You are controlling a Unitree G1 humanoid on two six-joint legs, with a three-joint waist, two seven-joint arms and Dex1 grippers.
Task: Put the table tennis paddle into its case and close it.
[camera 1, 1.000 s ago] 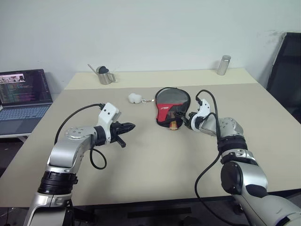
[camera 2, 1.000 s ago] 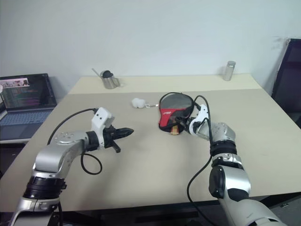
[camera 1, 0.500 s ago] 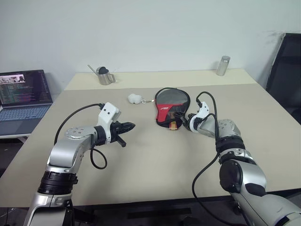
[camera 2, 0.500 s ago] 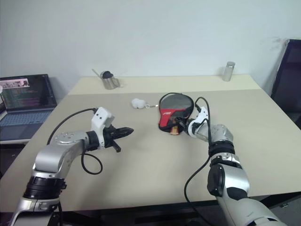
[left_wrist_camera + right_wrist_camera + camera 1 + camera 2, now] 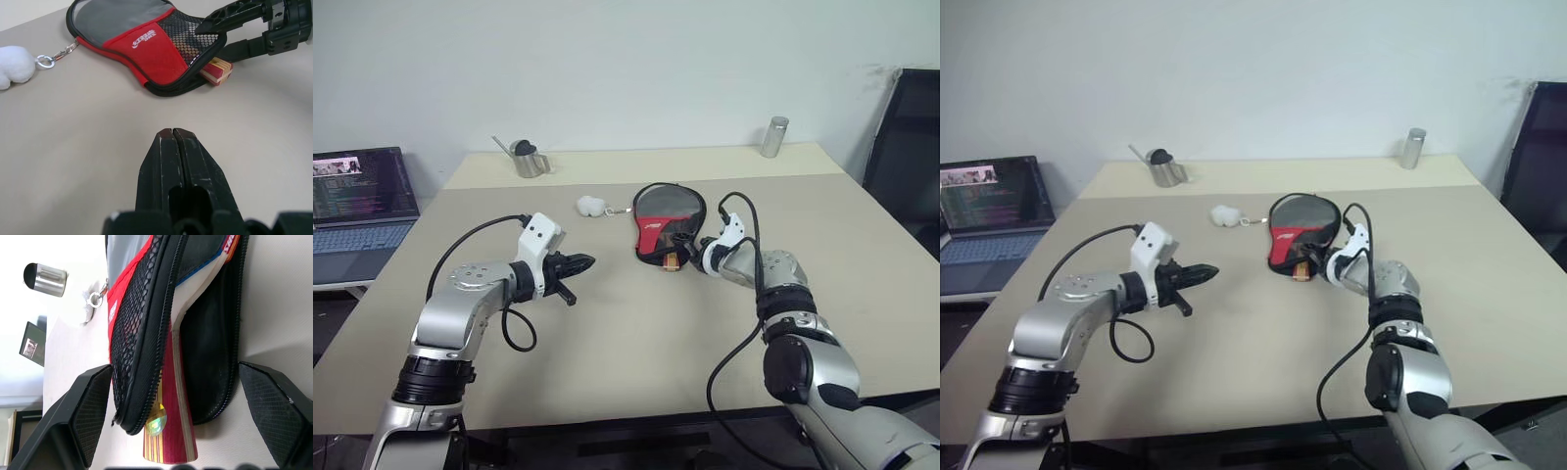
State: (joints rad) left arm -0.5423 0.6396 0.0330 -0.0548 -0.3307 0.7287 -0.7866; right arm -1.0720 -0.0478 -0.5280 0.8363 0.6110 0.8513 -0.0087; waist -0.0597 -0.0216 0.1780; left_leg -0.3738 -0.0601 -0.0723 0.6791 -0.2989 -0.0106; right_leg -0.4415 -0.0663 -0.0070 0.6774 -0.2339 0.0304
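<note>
The case (image 5: pixel 663 220), black and grey with a red lower part and a mesh pocket (image 5: pixel 188 41), lies flat at the table's centre. The table tennis paddle sits inside it. Its striped wooden handle (image 5: pixel 215 71) pokes out of the unzipped lower end toward me. My right gripper (image 5: pixel 691 248) is open, with one finger (image 5: pixel 93 416) on each side of that open end and the handle (image 5: pixel 168 431). I cannot tell whether they touch it. My left gripper (image 5: pixel 590 260) hovers well left of the case, shut and empty, pointing toward it (image 5: pixel 172 133).
A white plush charm (image 5: pixel 592 206) is clipped by a ring to the case's far left edge. A metal watering can (image 5: pixel 524 158) and a steel cylinder (image 5: pixel 772 137) stand along the far edge. A laptop (image 5: pixel 362 206) sits at left, a black chair (image 5: pixel 906 157) at right.
My right wrist has rolled a little at the case's open end, its fingers staying open. The left arm has kept still. The whole picture has shifted slightly.
</note>
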